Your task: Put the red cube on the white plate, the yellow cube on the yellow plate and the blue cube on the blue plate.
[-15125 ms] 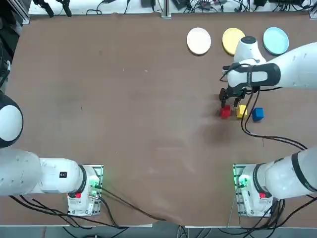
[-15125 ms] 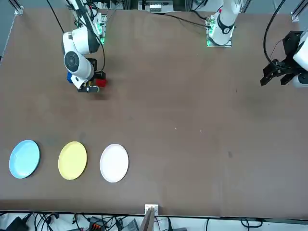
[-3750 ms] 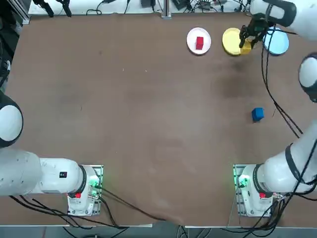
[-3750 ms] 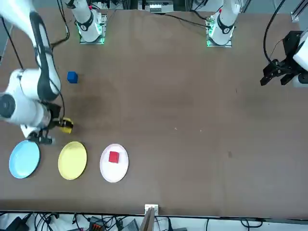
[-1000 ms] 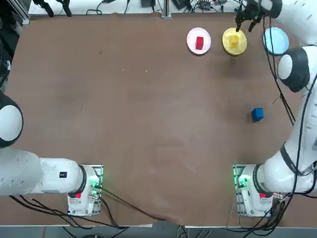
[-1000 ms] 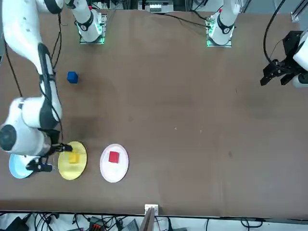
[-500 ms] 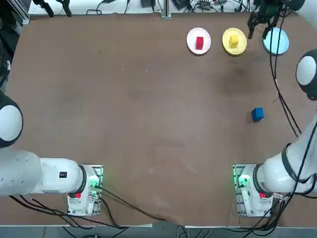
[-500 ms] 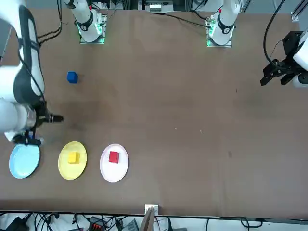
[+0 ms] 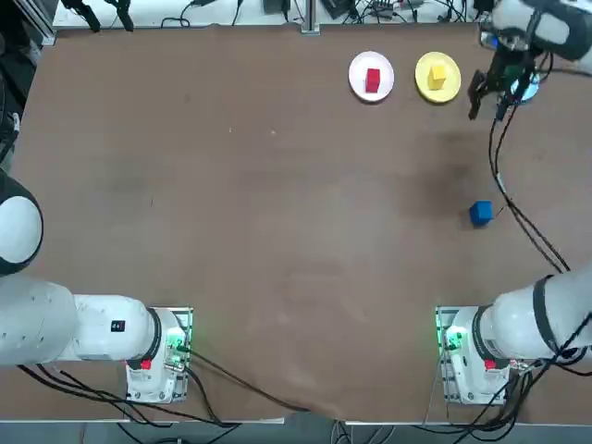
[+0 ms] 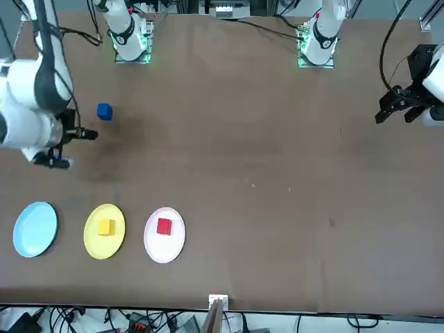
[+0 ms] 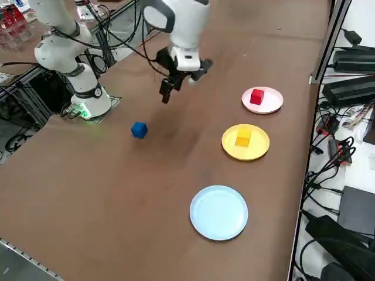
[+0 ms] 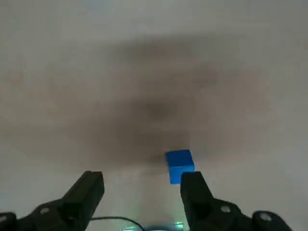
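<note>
The red cube [image 9: 373, 80] lies on the white plate [image 10: 164, 244]. On the yellow plate [image 10: 104, 239] rests the yellow cube [image 10: 105, 227]. The blue plate [image 10: 35, 229] is bare. Alone on the brown table sits the blue cube [image 9: 480, 213], nearer the robot than the plates. My right gripper [image 9: 488, 104] hangs open and empty in the air between the plates and the blue cube. In the wrist view the blue cube [image 12: 180, 166] shows beyond my fingertips [image 12: 193, 185], close to one of them, while the gripper [image 12: 140, 192] holds nothing.
The three plates stand in a row along the table's far edge from the robot. Cables and power bricks [image 11: 351, 58] lie beyond that edge. The right arm's cable [image 9: 518, 217] hangs over the table close to the blue cube.
My right gripper has left the yellow plate, swung past the blue plate and come back toward the blue cube. The yellow cube stays on the yellow plate.
</note>
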